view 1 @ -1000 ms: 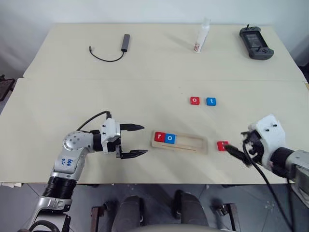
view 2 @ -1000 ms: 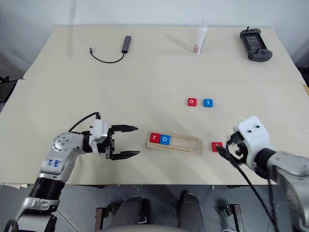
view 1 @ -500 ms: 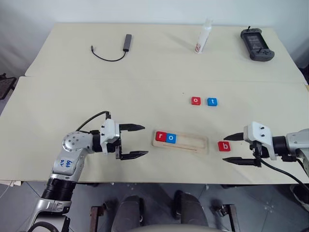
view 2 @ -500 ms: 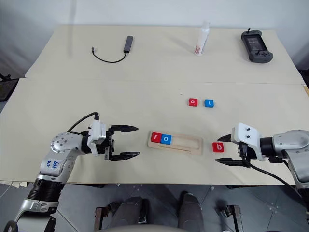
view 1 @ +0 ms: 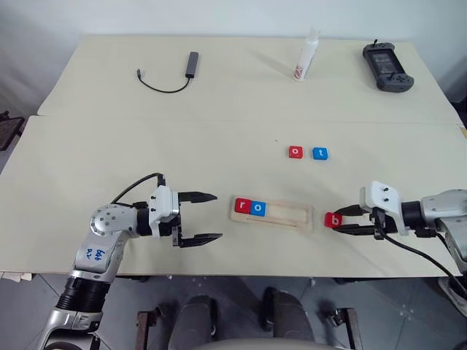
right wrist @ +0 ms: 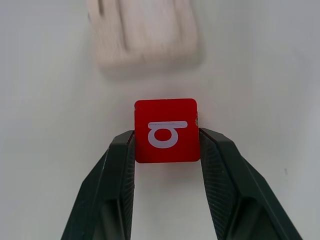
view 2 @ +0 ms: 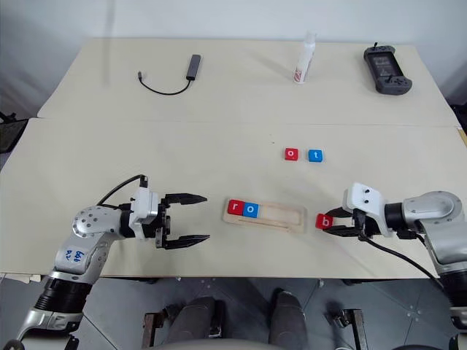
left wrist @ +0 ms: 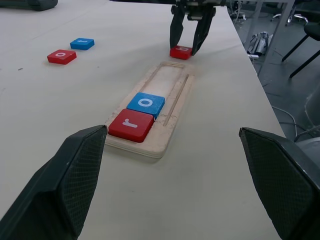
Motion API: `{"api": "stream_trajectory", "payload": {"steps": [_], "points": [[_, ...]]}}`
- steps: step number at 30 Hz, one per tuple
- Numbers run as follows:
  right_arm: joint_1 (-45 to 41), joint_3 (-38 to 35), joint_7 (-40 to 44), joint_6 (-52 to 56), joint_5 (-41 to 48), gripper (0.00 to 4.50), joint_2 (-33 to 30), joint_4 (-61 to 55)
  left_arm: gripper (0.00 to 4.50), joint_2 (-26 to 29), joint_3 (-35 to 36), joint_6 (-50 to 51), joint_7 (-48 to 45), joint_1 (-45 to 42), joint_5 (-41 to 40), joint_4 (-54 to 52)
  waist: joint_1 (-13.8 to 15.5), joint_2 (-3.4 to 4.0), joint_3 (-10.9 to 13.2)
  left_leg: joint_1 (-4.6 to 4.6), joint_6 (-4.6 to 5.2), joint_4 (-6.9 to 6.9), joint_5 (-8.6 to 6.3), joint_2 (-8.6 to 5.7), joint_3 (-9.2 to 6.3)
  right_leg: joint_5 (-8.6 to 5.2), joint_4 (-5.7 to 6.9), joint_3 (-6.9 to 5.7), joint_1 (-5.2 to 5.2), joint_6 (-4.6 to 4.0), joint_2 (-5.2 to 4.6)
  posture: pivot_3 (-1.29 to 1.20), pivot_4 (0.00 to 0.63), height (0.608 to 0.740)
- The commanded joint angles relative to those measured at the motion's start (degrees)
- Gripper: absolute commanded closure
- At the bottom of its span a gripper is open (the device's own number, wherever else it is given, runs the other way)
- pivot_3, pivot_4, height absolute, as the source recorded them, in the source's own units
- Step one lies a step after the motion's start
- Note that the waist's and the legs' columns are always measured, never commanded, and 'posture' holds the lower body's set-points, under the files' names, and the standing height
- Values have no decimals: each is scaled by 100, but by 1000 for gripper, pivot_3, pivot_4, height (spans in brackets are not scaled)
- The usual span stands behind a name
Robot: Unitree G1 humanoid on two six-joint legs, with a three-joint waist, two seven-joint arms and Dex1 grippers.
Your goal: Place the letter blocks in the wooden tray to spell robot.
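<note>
From the head views we see the wooden tray [view 1: 273, 214] on the tabletop [view 1: 219, 160] holding the red r block [view 1: 241, 205] and blue o block [view 1: 257, 208] at its left end, with a red o block [view 1: 295, 152] and blue t block [view 1: 319, 153] lying farther back. In the left wrist view our left gripper [left wrist: 175, 170] hangs beside the tray's end, jaws spread wide. In the right wrist view our right gripper [right wrist: 167, 145] has its jaws pinching the red b block [right wrist: 166, 130] on the tabletop, just beyond the tray's right end.
</note>
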Motion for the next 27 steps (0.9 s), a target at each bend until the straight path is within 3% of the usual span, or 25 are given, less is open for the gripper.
{"api": "stream_trajectory", "payload": {"steps": [1, 6, 15, 23, 27], "points": [[-324, -52, -125, 919, 552, 3041, 29, -973, 0, -13, 75, -119, 43, -21, -30, -74, -1, 0, 0, 0, 0, 1, 0, 0, -2, 0, 1, 0, 0, 0, 0, 0, 150, 740], [-1169, 506, -984, 2297, 460, 3041, 474, -1480, 0, -77, 31, -200, 106, -51, 39, 27, -17, 0, 0, -1, -1, 4, 0, 1, -9, 0, 2, 1, 0, -1, 0, 0, 150, 740], [-1506, 1427, -1233, 1862, -106, 3041, 1006, -1222, 0, -81, 36, -243, 248, 86, 78, -90, 66, 0, 0, -8, 0, 2, -2, -6, -8, 0, 0, -6, -2, -1, -2, 0, 150, 740], [-1599, 1709, -1163, 1714, -250, 3041, 1203, -1138, 0, -48, 71, -230, 371, 183, 78, -196, 76, 0, 0, -7, 0, 2, -1, -4, -6, 0, 1, -5, -3, -1, -1, 0, 150, 740], [-1597, 1704, -1079, 1692, -284, 1665, 1118, -1124, 0, -40, 70, -238, 420, 217, 73, -225, 81, 0, 0, -7, 0, 2, -2, -5, -5, 0, 0, -5, -3, -1, -1, 0, 150, 740]]}}
